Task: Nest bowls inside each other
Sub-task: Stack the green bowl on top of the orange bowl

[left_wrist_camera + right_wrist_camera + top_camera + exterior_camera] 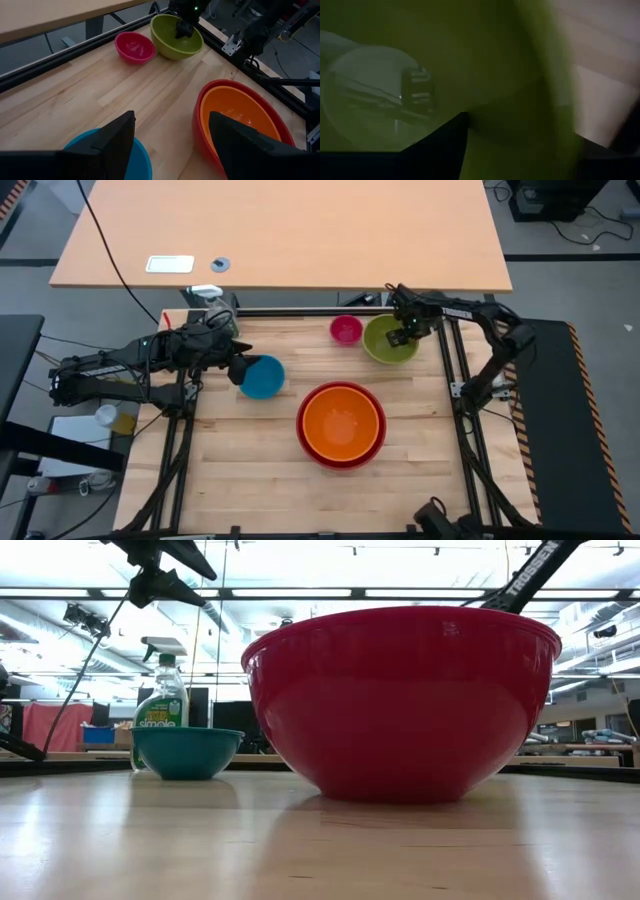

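Note:
The orange bowl (pixel 340 423) sits nested in the red bowl (pixel 306 442) at the table's middle. The blue bowl (pixel 265 378) stands to their left, its base on the wood. The pink bowl (pixel 346 330) and the lime green bowl (pixel 380 348) stand side by side at the far edge. My right gripper (pixel 403 336) points down over the green bowl's right rim, open, with one finger inside the bowl and one outside. My left gripper (pixel 172 150) hovers open above the blue bowl's left side, with nothing between its fingers. My right gripper comes from above, pointing down, and straddles the green bowl's wall near the rim (pixel 555 100). One finger (pixel 440 145) is inside the bowl and the other (pixel 622 147) is outside. I cannot tell whether either finger touches the wall. The bowl rests on the table.
A spray bottle (pixel 162 705) stands at the table's far left corner behind the blue bowl. Black frame rails (pixel 455 370) run along the table's sides. A second tabletop (pixel 300 230) lies beyond the far edge. Bare wood lies along the near edge.

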Available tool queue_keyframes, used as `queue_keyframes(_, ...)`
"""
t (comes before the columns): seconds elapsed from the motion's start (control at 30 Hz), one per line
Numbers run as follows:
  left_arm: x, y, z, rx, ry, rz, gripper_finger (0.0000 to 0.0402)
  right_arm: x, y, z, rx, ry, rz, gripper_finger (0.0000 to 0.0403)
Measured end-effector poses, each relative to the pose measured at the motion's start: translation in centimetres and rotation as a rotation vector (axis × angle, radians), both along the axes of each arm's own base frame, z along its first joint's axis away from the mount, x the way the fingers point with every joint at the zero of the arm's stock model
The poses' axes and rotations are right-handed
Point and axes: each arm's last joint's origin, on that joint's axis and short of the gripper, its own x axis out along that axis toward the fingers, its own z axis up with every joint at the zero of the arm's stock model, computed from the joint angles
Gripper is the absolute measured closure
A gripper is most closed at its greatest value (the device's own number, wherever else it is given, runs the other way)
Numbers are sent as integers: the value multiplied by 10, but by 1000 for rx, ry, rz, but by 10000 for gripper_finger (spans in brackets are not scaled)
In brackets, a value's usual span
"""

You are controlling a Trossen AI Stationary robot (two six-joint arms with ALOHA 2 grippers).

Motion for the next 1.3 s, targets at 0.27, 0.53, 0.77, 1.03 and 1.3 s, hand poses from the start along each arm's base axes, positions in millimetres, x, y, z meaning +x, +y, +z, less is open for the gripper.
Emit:
queue_keyframes(0.27,0,0,0,0,0,0,143,2,-2,3,-2,-36,16,279)
queue_keyframes(0.53,0,0,0,1,0,-1,143,-3,-1,33,-87,-40,42,356)
queue_keyframes(0.77,0,0,0,2,0,0,143,-6,10,68,-73,-8,132,380)
queue_keyframes(1.03,0,0,0,1,0,0,143,6,42,114,-62,-262,321,373)
queue_keyframes(1.3,6,2,-6,3,50,14,143,41,99,147,-72,-433,516,373)
